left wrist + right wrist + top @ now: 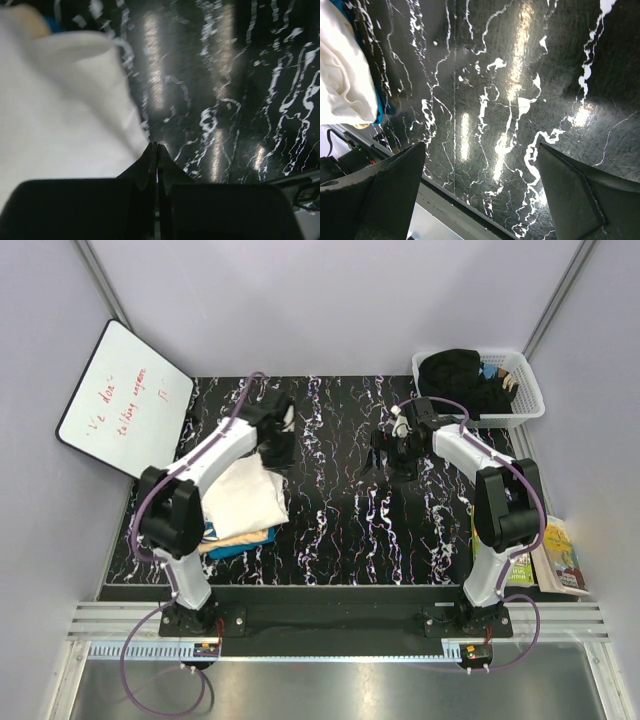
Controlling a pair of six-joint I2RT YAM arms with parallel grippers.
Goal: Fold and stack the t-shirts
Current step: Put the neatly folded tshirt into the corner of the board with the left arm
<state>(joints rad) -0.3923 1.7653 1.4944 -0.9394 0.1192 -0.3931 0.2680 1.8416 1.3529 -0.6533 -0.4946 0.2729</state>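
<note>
Soft white cloth t-shirt [245, 498] lies folded atop a pale peach shirt [246, 537] and a teal-blue shirt [228, 550], near-left on the black white-veined table [340, 530]. Left gripper [156, 152] pinched tight mid-left; right gripper [481, 150] gaping wide, mid-right.

light: bright overhead | glare: streaks on glossy table [520, 105] | left wrist: motion-blurred

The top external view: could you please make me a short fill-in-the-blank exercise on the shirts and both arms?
The topmost t-shirt on the stack is ____.
On the left arm the jaws are ____.
On the right arm the jaws are ____.
The dark clothes lie in a white ____.
Missing words: white; shut; open; basket.
</note>
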